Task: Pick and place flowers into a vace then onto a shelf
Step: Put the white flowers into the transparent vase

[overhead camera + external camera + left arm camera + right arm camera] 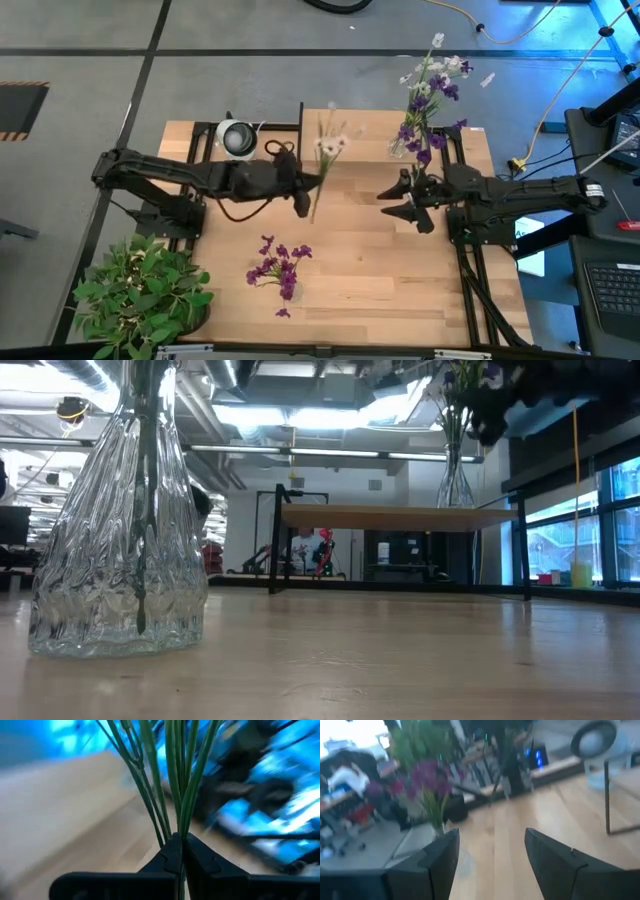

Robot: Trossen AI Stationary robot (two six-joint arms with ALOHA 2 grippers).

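Only wristward: stems (175,775) between fingers (167,857)

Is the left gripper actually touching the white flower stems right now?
Touching. The left wrist view shows the left gripper shut with the green stems of the white flowers pinched between its fingers, rising straight out of the closed tips.

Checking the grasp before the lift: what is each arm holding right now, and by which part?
The left gripper is shut on the thin green white-blossomed flower stems, pinched around the middle of the stems. The right gripper is open, holding nothing.
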